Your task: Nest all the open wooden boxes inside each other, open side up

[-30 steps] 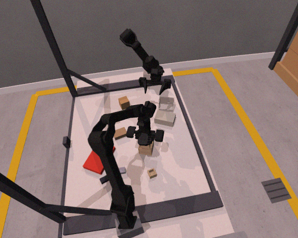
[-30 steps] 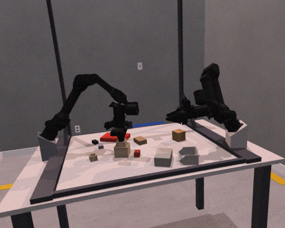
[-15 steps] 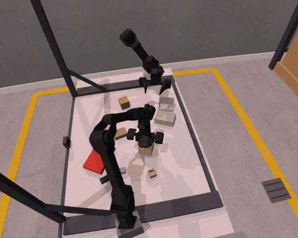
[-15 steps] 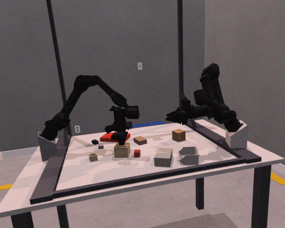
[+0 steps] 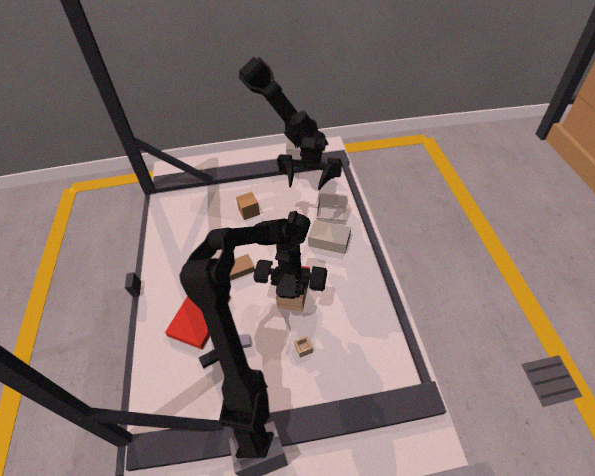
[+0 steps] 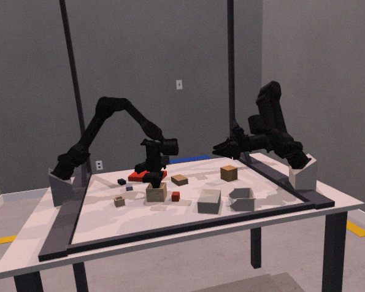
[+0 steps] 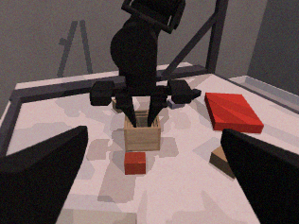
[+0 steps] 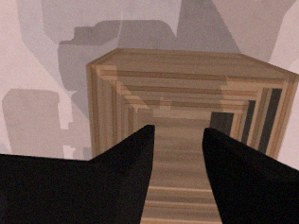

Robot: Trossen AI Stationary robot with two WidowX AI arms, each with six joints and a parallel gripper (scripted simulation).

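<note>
The large wooden box stands upright on the table. Several rims show one inside another in it in the right wrist view. My right gripper points down into the box. Its fingers are part-way apart inside the inner wooden box and hold it by its inside walls; the contact is mostly hidden. A small wooden box stands open side up, apart. My left gripper is wide open, empty and raised.
A red cube is beside the large box. A grey box and a clear grey bin are near the left arm. A brown cube, brown block and red slab lie farther back.
</note>
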